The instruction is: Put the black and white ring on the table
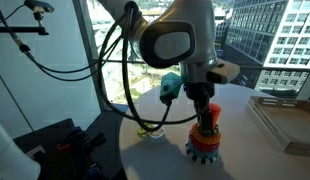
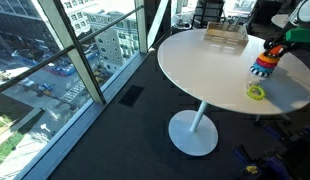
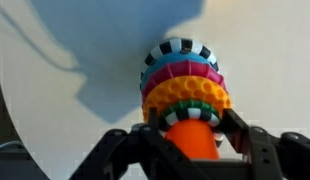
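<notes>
Gripper [image 3: 192, 142] fingers at the wrist view's bottom edge flank an orange-red peg tip [image 3: 189, 128], grip unclear, with orange, pink and teal rings [image 3: 185, 92] stacked in front of the black and white ring [image 3: 183, 50] at upper centre, while in an exterior view the table [image 1: 245, 150] carries a yellow-green ring [image 1: 147, 130] lower left and a beige tray [image 1: 285, 120] right.

The gripper [image 3: 195, 120] has its 2 fingers on either side of a red-orange peg [image 3: 192, 142]; contact is unclear. Beyond sit 3 stacked rings [image 3: 187, 92], then the black and white ring [image 3: 183, 52], above the table [image 3: 55, 100].
</notes>
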Robot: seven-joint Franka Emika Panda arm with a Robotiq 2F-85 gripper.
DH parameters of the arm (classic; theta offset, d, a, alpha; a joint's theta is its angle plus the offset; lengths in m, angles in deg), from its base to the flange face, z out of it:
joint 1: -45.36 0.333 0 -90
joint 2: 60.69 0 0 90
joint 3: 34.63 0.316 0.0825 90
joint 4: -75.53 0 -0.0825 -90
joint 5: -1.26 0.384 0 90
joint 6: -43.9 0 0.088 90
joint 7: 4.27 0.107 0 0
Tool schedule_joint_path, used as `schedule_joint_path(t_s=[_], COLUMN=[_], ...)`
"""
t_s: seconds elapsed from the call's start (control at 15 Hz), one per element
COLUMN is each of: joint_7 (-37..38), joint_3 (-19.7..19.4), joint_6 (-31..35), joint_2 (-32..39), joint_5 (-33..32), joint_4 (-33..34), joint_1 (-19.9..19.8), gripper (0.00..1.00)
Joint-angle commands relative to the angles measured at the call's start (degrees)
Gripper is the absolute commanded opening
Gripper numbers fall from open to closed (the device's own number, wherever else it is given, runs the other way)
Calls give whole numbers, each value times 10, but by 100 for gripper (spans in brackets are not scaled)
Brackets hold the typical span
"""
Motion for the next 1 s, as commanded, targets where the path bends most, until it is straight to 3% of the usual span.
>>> schedule_joint_path(t_s=[0.0, 0.93], joint_7=[-3, -13], joint_3=[-9, -3], joint_6=[7, -16], joint_2=[2, -103], joint_5=[8, 7], joint_4=[7, -35], joint_1=[9, 4], gripper=[40, 39])
